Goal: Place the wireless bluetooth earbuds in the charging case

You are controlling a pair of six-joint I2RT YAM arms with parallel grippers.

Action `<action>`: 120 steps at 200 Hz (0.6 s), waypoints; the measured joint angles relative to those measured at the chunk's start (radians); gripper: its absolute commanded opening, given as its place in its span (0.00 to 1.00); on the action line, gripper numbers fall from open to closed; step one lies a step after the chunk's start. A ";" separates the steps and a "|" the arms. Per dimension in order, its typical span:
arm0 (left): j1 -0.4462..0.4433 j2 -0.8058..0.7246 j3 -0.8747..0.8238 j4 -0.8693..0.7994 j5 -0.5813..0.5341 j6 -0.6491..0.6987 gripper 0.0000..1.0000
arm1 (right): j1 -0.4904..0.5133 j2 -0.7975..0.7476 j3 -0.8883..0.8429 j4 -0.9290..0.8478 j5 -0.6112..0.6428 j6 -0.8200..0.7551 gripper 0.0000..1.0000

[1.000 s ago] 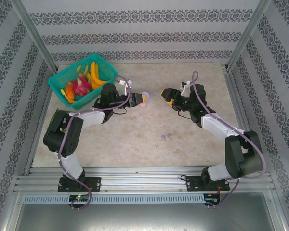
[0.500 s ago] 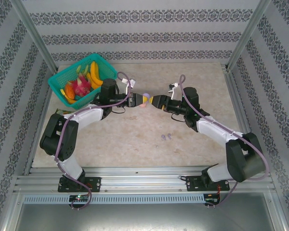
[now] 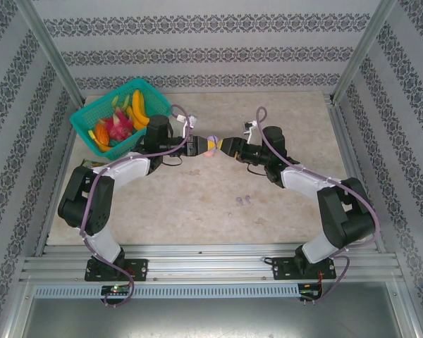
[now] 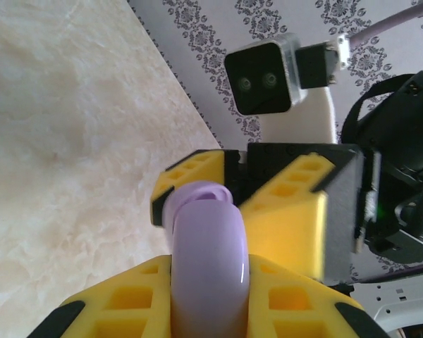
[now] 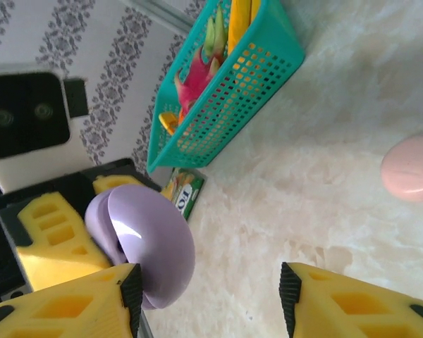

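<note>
I have the table across the middle of the overhead view, pale and marbled. The biggest container on it is the teal basket in the upper left of that frame. It holds bananas, a pink dragon fruit and some other bright pieces I can't name. From the right wrist camera the same basket sits at top centre with its mesh wall toward me. A small green carton lies flat on the table just beside its near corner.

Just above the centre of the overhead frame the two grippers meet nose to nose. My left gripper is clamped on the lilac charging case; at the bottom of the left wrist view a yellow pad presses on each broad face. My right gripper has its fingers apart, straddling the far end of the case. In the right wrist view the lower-left finger is right against the case, and the lower-right one stands off with bare table between. That view shows the case as two rounded shells, one behind the other; I can't tell what is inside.

A pink charging case lies on the table at the right edge of the right wrist view, looking shut, with nothing touching it.

The earbuds, two tiny lilac ones as far as I can make out, lie on bare table below and right of centre in the overhead frame. They are well apart from the grippers and in no case.
</note>
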 measured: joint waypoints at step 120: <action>-0.003 -0.052 0.004 0.008 0.049 -0.003 0.05 | -0.088 -0.034 -0.110 0.114 0.027 0.123 0.56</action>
